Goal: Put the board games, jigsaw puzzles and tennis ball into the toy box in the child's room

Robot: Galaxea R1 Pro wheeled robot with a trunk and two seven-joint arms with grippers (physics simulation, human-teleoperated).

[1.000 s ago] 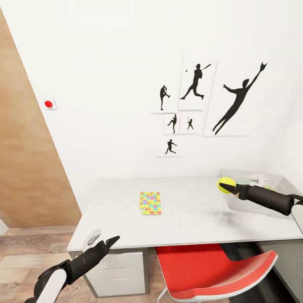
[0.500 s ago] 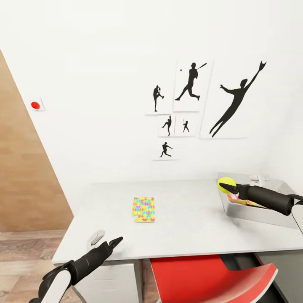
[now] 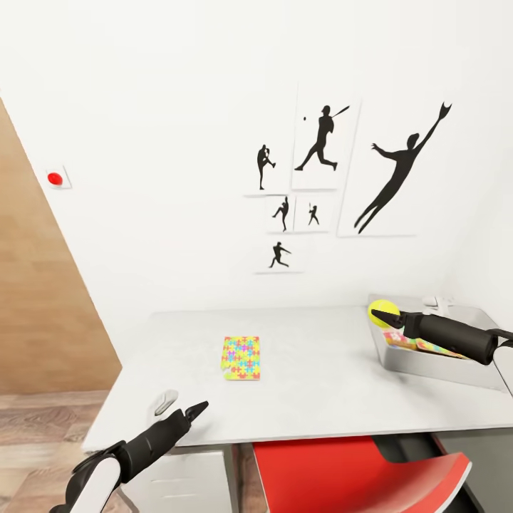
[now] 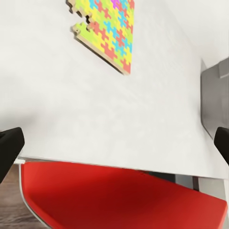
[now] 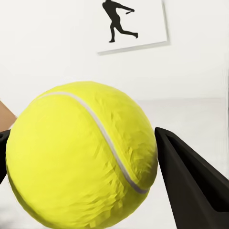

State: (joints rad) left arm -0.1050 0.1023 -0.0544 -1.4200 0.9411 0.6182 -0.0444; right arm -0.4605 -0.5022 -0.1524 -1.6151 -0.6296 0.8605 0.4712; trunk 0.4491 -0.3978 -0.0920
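Observation:
A yellow tennis ball (image 3: 382, 309) (image 5: 83, 157) hangs over the left end of the light-grey toy box (image 3: 434, 369), with my right gripper (image 3: 385, 320) (image 5: 86, 181) shut on it. Colourful flat boxes (image 3: 413, 343) lie inside the toy box at the table's right end. A multicoloured jigsaw puzzle (image 3: 241, 358) (image 4: 106, 33) lies flat mid-table on the pale grey top (image 3: 320, 385). My left gripper (image 3: 191, 413) (image 4: 114, 145) hovers open over the table's front left edge, short of the puzzle, nothing between its fingers (image 4: 9, 148).
A red chair (image 3: 356, 470) (image 4: 119, 195) is tucked under the table's front. A small white part of my arm shows by each gripper. Baseball silhouettes (image 3: 320, 146) hang on the white wall; a wood panel (image 3: 35, 299) stands left.
The whole picture has shifted, so the camera moved; the inside of the toy box now shows. The right gripper still holds the ball over the box's left end. The left arm has barely moved.

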